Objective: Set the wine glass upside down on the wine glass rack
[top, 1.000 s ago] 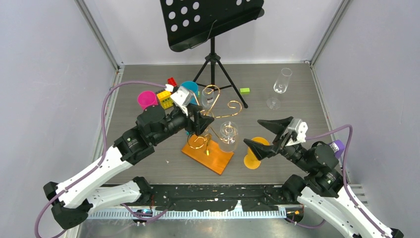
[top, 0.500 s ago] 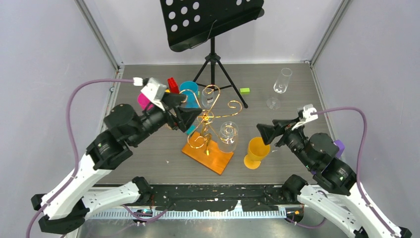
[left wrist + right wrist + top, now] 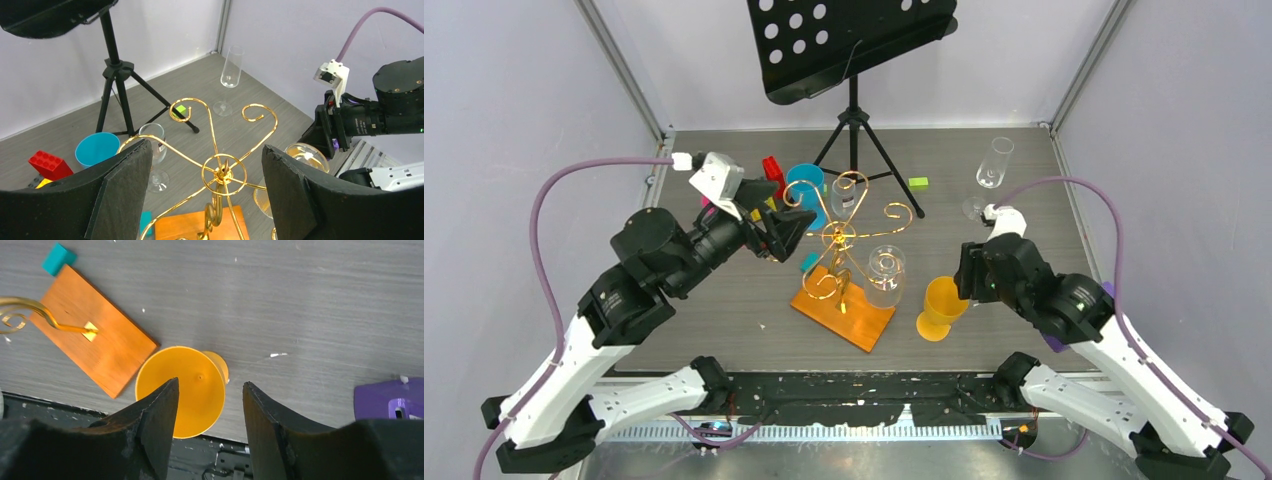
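The wine glass rack (image 3: 844,236) is gold wire with curled arms on an orange base (image 3: 856,318) at mid table. A clear wine glass (image 3: 885,270) hangs upside down on its right arm, foot uppermost; it also shows in the left wrist view (image 3: 305,156). My left gripper (image 3: 796,233) is open and empty, just left of the rack's top, with the rack hub (image 3: 223,172) between its fingers' line of sight. My right gripper (image 3: 965,283) is open and empty, pointing down over an orange goblet (image 3: 181,390).
A black music stand (image 3: 854,45) on a tripod stands at the back. A second clear glass (image 3: 842,195) stands behind the rack, and a flute (image 3: 994,165) at the back right. A blue cup (image 3: 806,180), toy bricks (image 3: 771,165) and a purple object (image 3: 390,400) lie around.
My left gripper drew back from the rack, to the left and up. My right gripper turned from level to pointing down and moved over the orange goblet. The hung glass stayed put.
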Controlling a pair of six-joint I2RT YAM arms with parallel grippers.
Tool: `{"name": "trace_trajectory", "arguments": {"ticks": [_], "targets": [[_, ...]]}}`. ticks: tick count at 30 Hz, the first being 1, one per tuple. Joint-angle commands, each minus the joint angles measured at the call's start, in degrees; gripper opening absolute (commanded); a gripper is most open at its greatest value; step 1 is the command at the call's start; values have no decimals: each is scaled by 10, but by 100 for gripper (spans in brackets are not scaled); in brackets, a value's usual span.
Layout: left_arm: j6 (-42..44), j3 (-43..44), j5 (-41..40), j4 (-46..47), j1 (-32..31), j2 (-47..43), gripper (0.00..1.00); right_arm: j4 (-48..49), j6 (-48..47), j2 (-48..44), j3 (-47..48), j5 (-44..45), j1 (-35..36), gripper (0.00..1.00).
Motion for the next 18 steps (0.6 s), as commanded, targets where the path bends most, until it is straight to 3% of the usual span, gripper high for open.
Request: {"name": "trace_trajectory", "arguments": {"ticks": [1,8,9,15,18], "targets": [[4,3,-6,0,3,0,80,-33,13,16,-9,-11,-5,56],[-12,-3,-2,5,3,1,80,13,-12,50,-72,-62,-52,53],[-12,0,-1,3,3,3,80,23,-18,53,-83,-76,-61,50],[-4,19,-4,-11,3,11,79,66,-54,55,-85,-128,-159,9],[4,40,-3,-20,3,20,79,61,-78,61,-44,-101,-167,5]]}}
